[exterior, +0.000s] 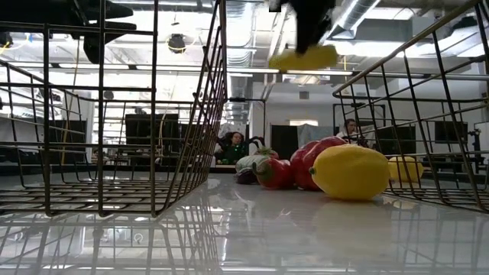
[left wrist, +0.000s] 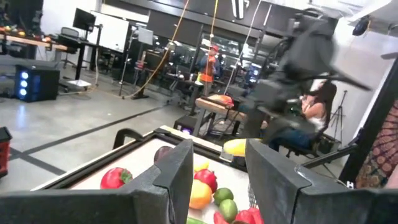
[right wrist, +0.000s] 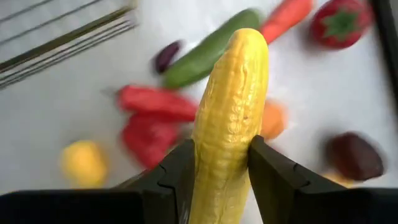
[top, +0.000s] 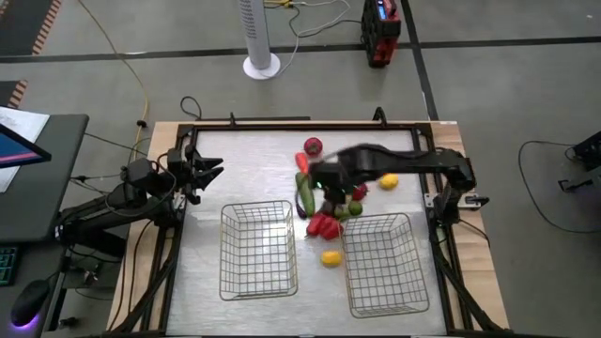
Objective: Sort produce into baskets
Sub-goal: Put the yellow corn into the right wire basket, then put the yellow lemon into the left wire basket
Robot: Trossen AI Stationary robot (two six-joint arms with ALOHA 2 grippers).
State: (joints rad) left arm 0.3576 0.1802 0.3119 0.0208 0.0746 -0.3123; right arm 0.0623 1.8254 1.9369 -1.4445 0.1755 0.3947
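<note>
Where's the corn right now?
The corn is clamped in the right hand, lifted above the produce pile at table centre, between the two baskets' far ends; the low view shows it hanging overhead.

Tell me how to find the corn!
Find the two wire baskets on the table, then the pile of produce just behind them. The right gripper holds the corn above that pile. It is the only long, bumpy yellow piece, and the only one lifted.

High view: overhead, straight down on worktop [top: 254, 164]. Low view: worktop level. Wrist views: behind each tool, sharing produce pile [top: 329, 211].
</note>
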